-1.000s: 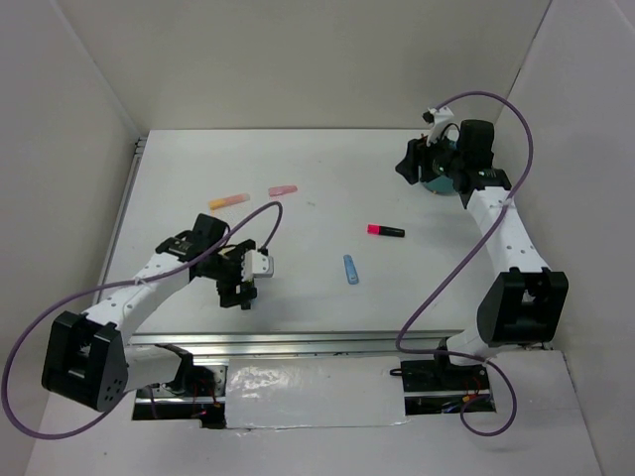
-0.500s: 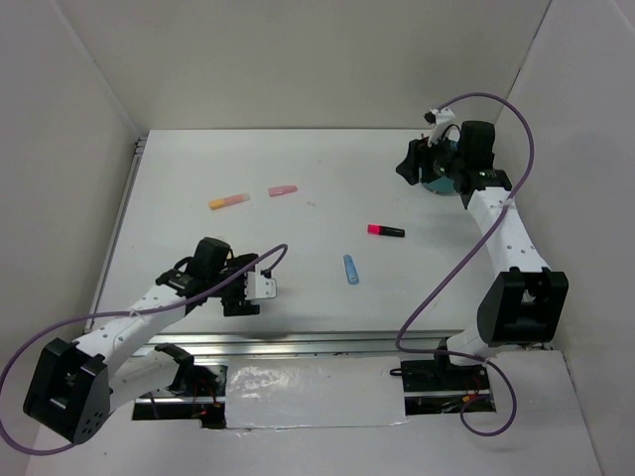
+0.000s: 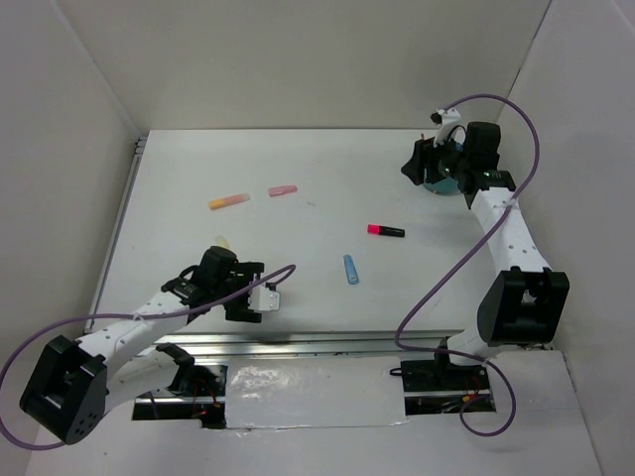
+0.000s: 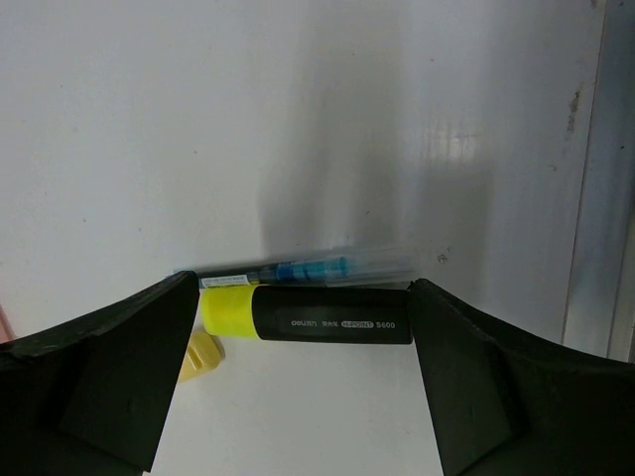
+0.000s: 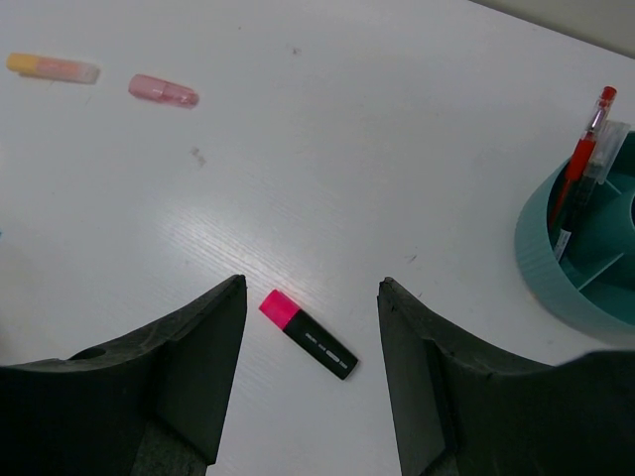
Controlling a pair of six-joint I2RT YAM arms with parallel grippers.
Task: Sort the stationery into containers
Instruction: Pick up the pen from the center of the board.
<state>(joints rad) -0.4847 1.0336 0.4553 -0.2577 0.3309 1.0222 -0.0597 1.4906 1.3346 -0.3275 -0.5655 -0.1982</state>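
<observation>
Left gripper (image 4: 303, 288), right gripper (image 5: 313, 288): jaws spread, empty.
A yellow-black plastic highlighter (image 4: 327, 315) is framed between the left jaws, at the table's (image 3: 298, 159) 8 o'clock.

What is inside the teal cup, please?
A red pen and a dark clear-capped pen stand side by side in the cup. The rest is cut off at the frame edge and covered by the right arm from above.

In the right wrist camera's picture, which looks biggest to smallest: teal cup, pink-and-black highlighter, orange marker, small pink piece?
1. Teal cup, though partly out of frame.
2. Pink-and-black highlighter.
3. Orange marker: nearly the highlighter's length, but farther away, so unsure.
4. Small pink piece.
</observation>
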